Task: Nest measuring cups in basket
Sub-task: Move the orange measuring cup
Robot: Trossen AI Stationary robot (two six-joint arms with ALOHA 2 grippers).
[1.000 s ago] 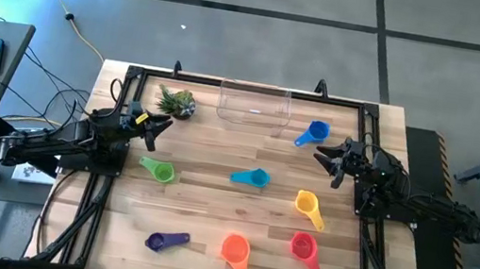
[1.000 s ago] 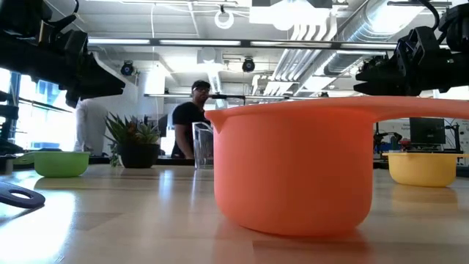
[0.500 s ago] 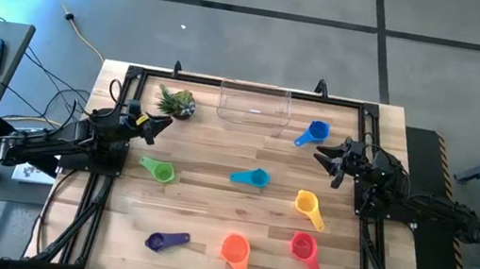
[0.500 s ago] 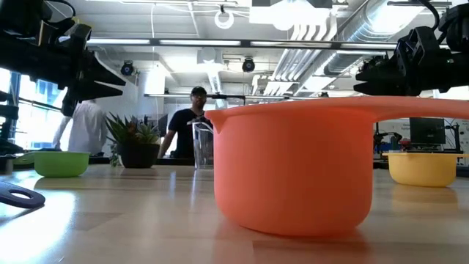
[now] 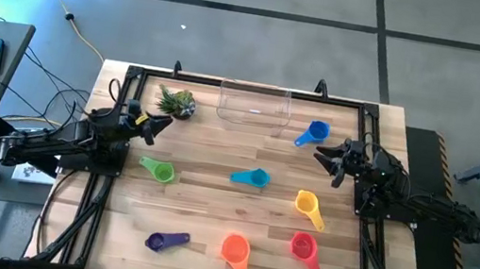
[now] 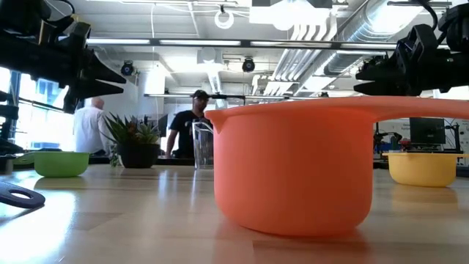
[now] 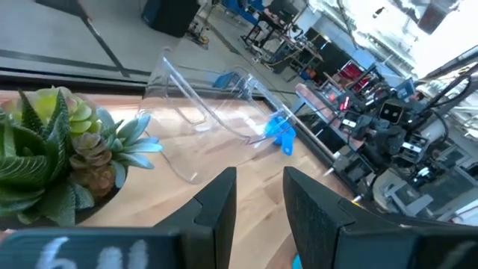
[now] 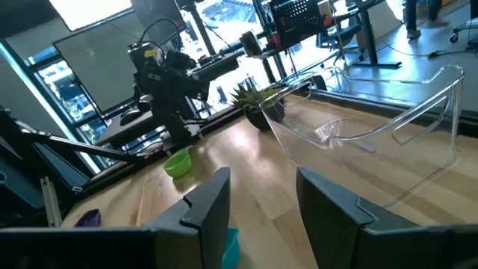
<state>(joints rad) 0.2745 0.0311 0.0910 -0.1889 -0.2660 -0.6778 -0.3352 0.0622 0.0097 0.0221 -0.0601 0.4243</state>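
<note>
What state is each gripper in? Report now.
Left gripper: open, holding nothing, beside the small spiky green plant.
Right gripper: open, holding nothing, near the blue plastic measuring cup.

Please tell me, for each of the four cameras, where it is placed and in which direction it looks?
High view: above the table, looking straight down; both arms, left gripper, right gripper.
Low view: at table-top height, looking level past the orange cup into the room; arms at the upper corners.
Left wrist view: over its own fingers toward the basket.
Right wrist view: over its own fingers toward the plant.
Both wrist views share the basket.
</note>
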